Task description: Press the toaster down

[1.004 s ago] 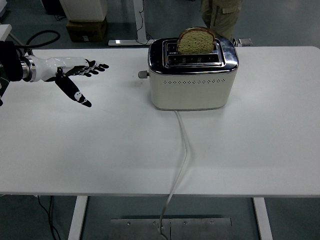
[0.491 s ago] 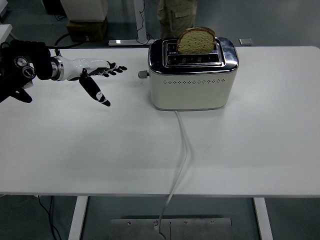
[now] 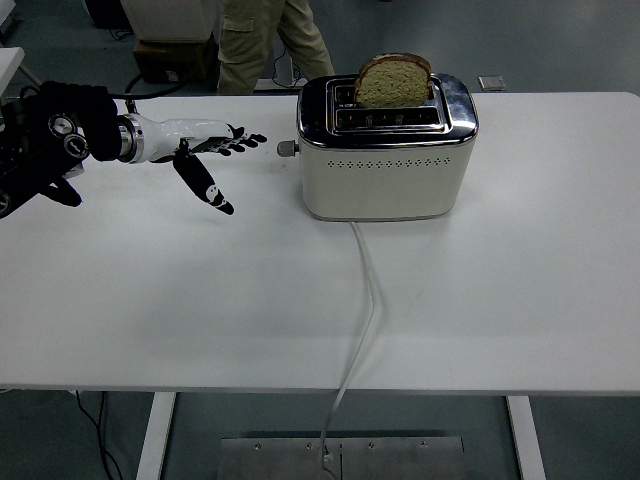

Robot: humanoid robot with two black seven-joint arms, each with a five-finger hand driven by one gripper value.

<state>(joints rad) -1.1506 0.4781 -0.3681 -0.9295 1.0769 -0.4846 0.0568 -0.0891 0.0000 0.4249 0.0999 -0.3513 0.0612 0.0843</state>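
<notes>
Toaster cord (image 3: 365, 300) runs from the table's near edge up to the cream toaster (image 3: 385, 170), which stands toward the far side with a bread slice (image 3: 393, 81) upright in its slot. Left of it, the left hand (image 3: 200, 150) hovers with fingers spread flat, empty, fingertips near the side lever (image 3: 287, 149) without touching. A person's legs (image 3: 262, 40) show beyond the table.

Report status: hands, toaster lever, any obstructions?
Left hand open, fingers spread, just short of the lever. Toaster lever up, bread slice standing proud. Nothing between hand and lever. Right hand out of view.
</notes>
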